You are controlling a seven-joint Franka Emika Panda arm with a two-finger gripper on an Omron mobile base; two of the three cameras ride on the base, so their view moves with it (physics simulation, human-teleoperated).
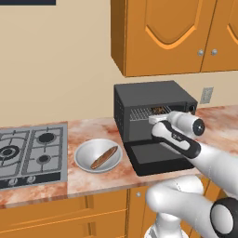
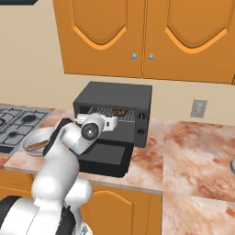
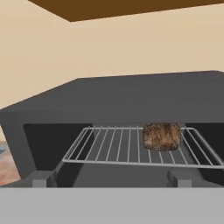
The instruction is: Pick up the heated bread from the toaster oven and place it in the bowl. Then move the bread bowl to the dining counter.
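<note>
While the fingers (image 3: 110,178) stand apart, the hand view bares the heated bread (image 3: 161,136) on the rack (image 3: 109,148).

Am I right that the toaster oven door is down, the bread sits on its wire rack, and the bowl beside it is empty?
Not quite: the bowl holds a long tan stick of bread, as the left base view shows. The toaster oven door is down, and the heated bread sits on the wire rack.
</note>
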